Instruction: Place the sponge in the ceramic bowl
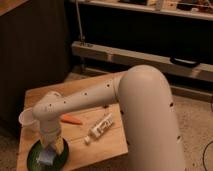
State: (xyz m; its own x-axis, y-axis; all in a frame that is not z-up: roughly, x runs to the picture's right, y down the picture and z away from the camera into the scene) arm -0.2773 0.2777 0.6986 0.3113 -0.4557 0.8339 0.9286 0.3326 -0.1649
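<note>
My gripper (50,148) points straight down over the ceramic bowl (33,158), a glossy green dish at the front left corner of the wooden table. The light-blue sponge (45,157) sits at the gripper's tip, inside the bowl's rim, and the gripper is opening to release it. Whether the sponge touches the bowl's floor I cannot tell. The wrist hides the back part of the bowl.
A white plastic cup (27,119) stands just behind the bowl, close to the wrist. An orange carrot-like piece (71,120) and a white bottle (100,126) lie on the table (75,145) to the right. My large white arm (150,115) spans the table's right side.
</note>
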